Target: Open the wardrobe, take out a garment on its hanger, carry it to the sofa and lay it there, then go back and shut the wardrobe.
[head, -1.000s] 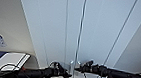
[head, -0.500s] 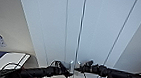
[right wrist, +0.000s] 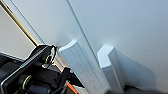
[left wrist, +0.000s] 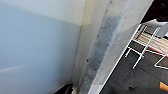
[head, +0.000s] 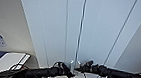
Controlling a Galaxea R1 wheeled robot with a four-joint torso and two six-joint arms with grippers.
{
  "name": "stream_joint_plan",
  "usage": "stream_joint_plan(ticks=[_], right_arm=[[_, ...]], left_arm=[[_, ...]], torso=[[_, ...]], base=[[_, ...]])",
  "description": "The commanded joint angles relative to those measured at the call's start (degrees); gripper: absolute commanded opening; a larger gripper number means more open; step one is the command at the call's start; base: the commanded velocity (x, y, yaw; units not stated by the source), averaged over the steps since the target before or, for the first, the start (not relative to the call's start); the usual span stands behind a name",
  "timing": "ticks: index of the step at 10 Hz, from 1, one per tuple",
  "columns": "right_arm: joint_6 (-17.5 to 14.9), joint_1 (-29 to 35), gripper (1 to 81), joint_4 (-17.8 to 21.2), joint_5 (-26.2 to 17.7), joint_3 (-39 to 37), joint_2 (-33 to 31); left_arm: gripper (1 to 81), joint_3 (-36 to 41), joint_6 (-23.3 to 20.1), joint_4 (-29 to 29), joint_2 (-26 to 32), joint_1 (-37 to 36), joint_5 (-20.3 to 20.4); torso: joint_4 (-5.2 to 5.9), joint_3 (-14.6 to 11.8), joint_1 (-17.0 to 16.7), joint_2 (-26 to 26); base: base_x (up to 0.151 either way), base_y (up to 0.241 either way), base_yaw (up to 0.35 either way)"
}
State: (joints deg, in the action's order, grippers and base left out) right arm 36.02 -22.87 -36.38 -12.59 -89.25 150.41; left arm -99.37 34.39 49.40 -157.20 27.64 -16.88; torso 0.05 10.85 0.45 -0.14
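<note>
Two small vertical white handles on tall white wardrobe: rigid, smooth, probably slippery; doors likely light. Left gripper, right gripper alongside handles; finger state unclear.

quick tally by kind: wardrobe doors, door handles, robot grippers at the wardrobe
doors: 2, left door and right door
handles: 2, left handle and right handle
grippers: 2, left gripper and right gripper
total: 6
</note>
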Motion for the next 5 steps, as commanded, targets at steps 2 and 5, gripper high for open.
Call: stream_joint_plan(ticks=[2, 5], right_arm=[[-0.1, 8.8, 81.1, 0.6, 2.1, 1.7, 1.1], [0.8, 8.1, 81.1, 0.6, 2.4, 3.3, 1.1]], left_arm=[[81.1, -0.1, -0.6, 1.1, -3.8, -10.7, 2.0], [81.1, 2.9, 0.4, 1.0, -2.7, -11.0, 4.7]], torso=[[0.0, 0.0, 0.0, 0.0], [0.0, 0.0, 0.0, 0.0]], base=[[0.0, 0.0, 0.0], [0.0, 0.0, 0.0]])
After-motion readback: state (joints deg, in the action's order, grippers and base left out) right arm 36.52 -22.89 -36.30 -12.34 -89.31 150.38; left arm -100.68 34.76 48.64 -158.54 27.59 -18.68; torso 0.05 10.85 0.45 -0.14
